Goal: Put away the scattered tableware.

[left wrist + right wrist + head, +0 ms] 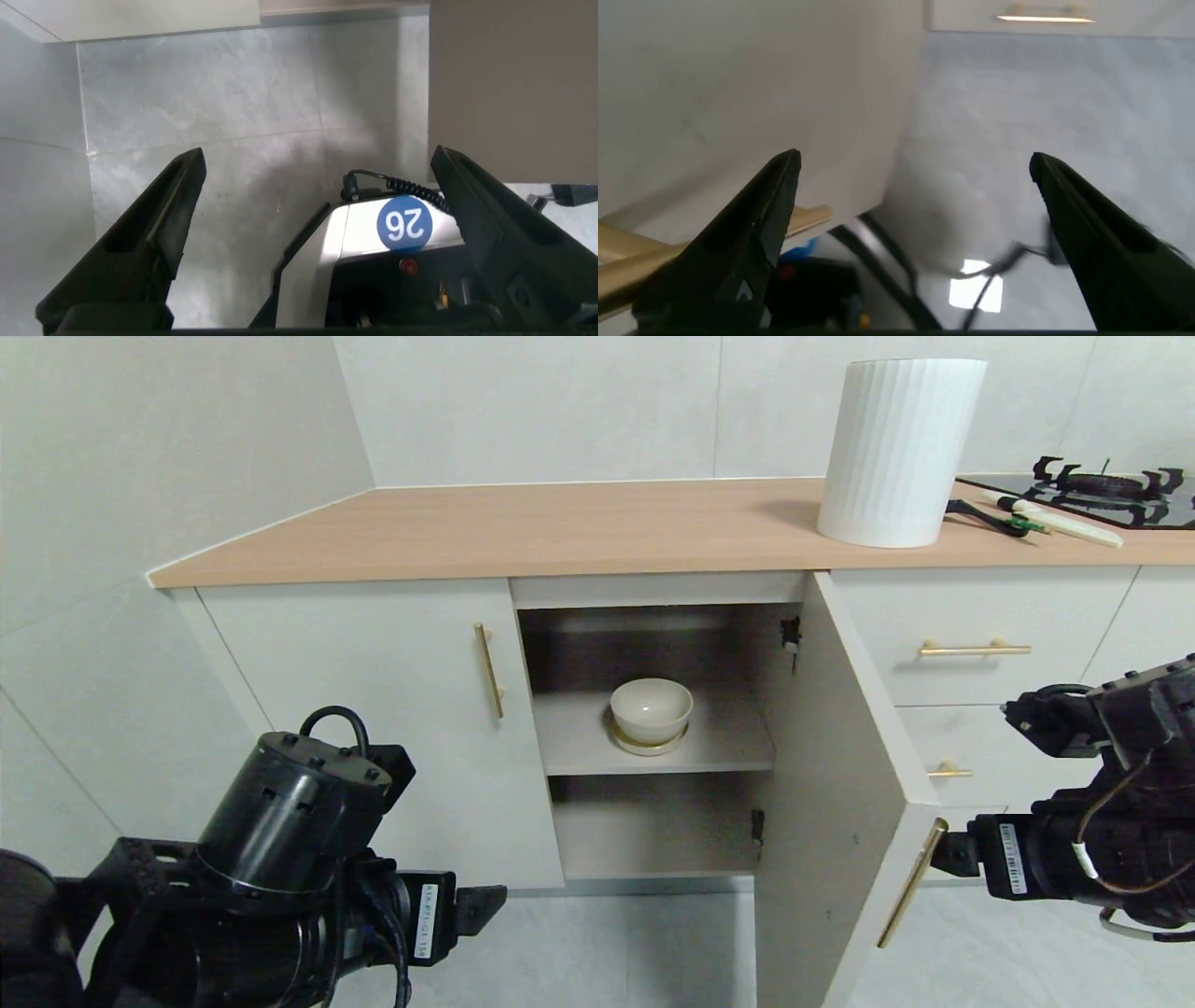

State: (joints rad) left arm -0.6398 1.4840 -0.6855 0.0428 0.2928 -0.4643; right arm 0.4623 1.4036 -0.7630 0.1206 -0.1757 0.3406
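Bowl [652, 707] is shelved, so I judge door-close next. Right gripper [915, 161] gapes wide, just beside door handle [912, 882]. I'd push the cabinet door [840, 775] flat, no grab. Left gripper [318, 168] wide, empty.

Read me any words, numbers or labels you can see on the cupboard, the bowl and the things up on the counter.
No text can be read on any of these.
Bowl on the cupboard shelf: plain, no print.
Open cupboard door: no lettering or sign.
Drawer fronts: no lettering.
White ribbed container on the counter: no label showing.
Utensils beside it: too small to tell any marking.
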